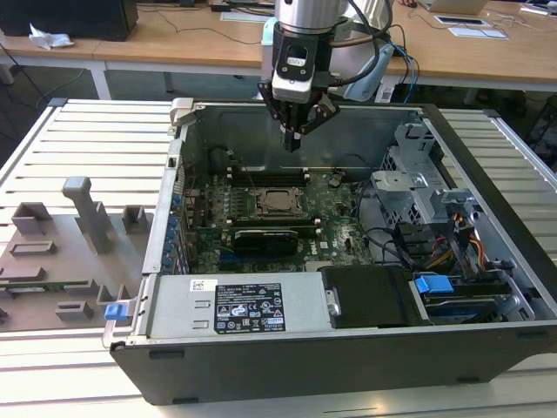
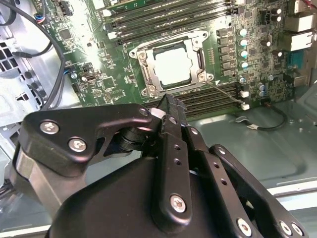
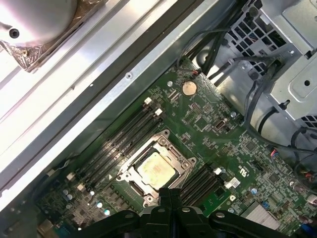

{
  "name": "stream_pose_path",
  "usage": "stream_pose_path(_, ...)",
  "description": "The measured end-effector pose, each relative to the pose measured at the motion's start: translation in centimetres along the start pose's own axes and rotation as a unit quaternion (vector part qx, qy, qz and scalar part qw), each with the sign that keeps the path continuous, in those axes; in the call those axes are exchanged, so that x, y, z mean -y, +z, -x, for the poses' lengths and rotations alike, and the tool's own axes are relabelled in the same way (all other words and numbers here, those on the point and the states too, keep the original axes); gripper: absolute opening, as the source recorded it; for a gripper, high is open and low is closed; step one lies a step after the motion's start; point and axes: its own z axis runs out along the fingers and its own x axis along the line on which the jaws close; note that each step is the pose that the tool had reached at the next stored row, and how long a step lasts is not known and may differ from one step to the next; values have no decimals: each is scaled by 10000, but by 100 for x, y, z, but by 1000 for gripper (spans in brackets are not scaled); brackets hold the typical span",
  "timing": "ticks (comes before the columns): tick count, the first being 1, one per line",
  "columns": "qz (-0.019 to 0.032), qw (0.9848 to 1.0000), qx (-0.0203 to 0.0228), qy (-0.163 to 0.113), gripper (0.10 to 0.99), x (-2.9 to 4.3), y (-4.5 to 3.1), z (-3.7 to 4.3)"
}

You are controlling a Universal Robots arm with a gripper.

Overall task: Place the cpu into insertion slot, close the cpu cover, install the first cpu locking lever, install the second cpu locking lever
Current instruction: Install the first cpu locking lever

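The cpu (image 2: 172, 64) lies flat in the insertion slot (image 1: 278, 202) on the green board, its silvery top showing through the window of the cpu cover (image 2: 147, 67), which is folded down over it. In the first wrist view the cpu (image 3: 156, 170) sits framed by that cover (image 3: 174, 152). A thin wire locking lever (image 2: 225, 93) angles away from one socket corner, standing free of the board. My gripper (image 1: 291, 139) hangs over the board inside the case, well above the socket, fingers shut together with nothing between them (image 2: 170, 104) (image 3: 171, 194).
Long black memory slots (image 2: 173, 15) flank the socket. A black card block (image 1: 270, 237) lies nearer the front, with the power supply (image 1: 252, 305) ahead of it. A drive cage (image 1: 418, 187) and cables (image 1: 409, 248) fill the exterior view's right. A grey fixture plate (image 1: 61, 252) lies outside the case.
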Motion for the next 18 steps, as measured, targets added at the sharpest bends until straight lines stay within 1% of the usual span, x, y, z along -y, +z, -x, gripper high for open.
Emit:
stream_pose_path(2, 1, 10000, 1, -41, 106, 0, 0, 0)
stream_pose_path(9, 7, 9995, 4, -319, 106, 0, 0, 0)
stream_pose_path(14, 10, 9989, 6, -479, 106, 0, 0, 0)
stream_pose_path(18, 13, 9980, 9, -638, 106, 0, 0, 0)
